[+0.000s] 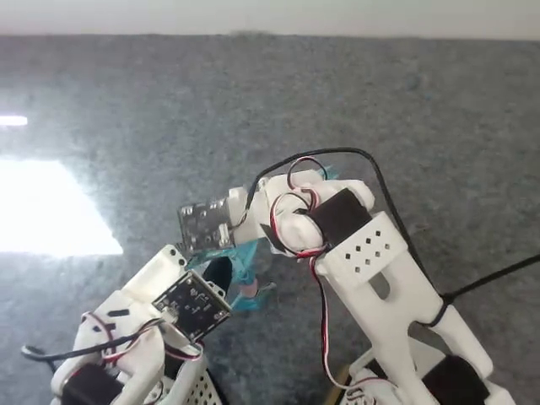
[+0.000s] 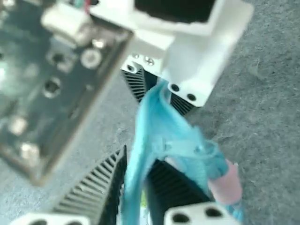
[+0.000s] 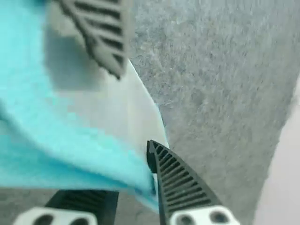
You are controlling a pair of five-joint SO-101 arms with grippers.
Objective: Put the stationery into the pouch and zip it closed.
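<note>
A turquoise fabric pouch [image 1: 245, 263] hangs between both arms above the grey felt table. My left gripper [image 2: 138, 160] is shut on the pouch [image 2: 159, 126] from the near side, the cloth pinched between its black ribbed fingers [image 2: 101, 187]. My right gripper [image 3: 126, 183] is shut on another edge of the pouch [image 3: 70, 140], and appears as the white gripper [image 2: 161, 90] farther up the cloth. A small pink piece [image 2: 226, 180] hangs at the pouch's lower end, also visible from above [image 1: 251, 289]. What is inside the pouch is hidden.
The grey felt surface [image 1: 380, 110] stretches back to a pale wall. A bright glare patch [image 1: 42, 207] lies at the left. The arms' bases and cables [image 1: 363, 160] crowd the front edge. A finger of the left gripper [image 3: 101, 33] crosses the right wrist view.
</note>
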